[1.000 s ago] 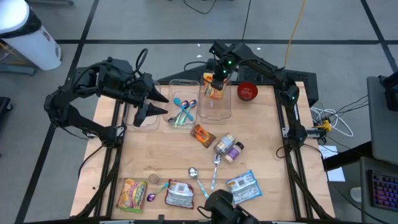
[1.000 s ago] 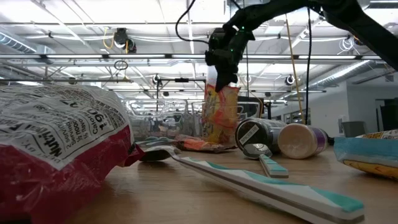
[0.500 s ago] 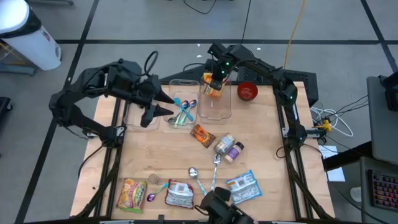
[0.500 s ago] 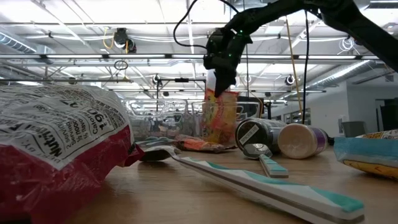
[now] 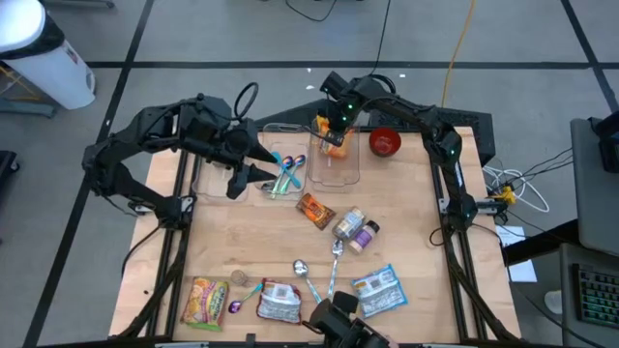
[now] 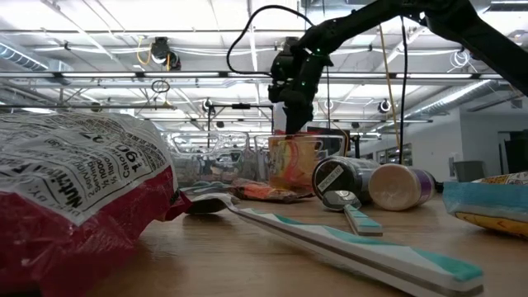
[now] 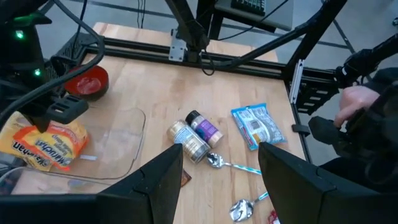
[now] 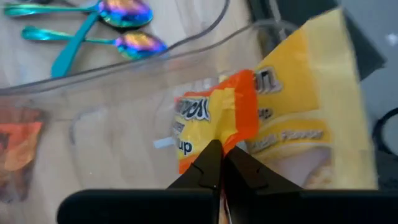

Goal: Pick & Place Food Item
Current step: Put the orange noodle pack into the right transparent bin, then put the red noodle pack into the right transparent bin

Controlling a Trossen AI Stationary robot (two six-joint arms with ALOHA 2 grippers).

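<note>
My wooden table (image 5: pixel 261 251) carries three clear bins (image 5: pixel 335 166), a red bowl (image 5: pixel 384 143), a brown packet (image 5: pixel 314 209), two jars (image 5: pixel 355 230), loose spoons (image 5: pixel 336 253), and three packets (image 5: pixel 280 301) along its near edge.

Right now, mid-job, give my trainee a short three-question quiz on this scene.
1. True or false: the right pincer is shut on the noodle packet.
2. The packet hangs over which container: A) the clear bin beside the red bowl, B) the bin holding the teal spoons?
3. Fill in: the left pincer is ____ and holds nothing.

Key: 1 true; 2 A; 3 open.
</note>
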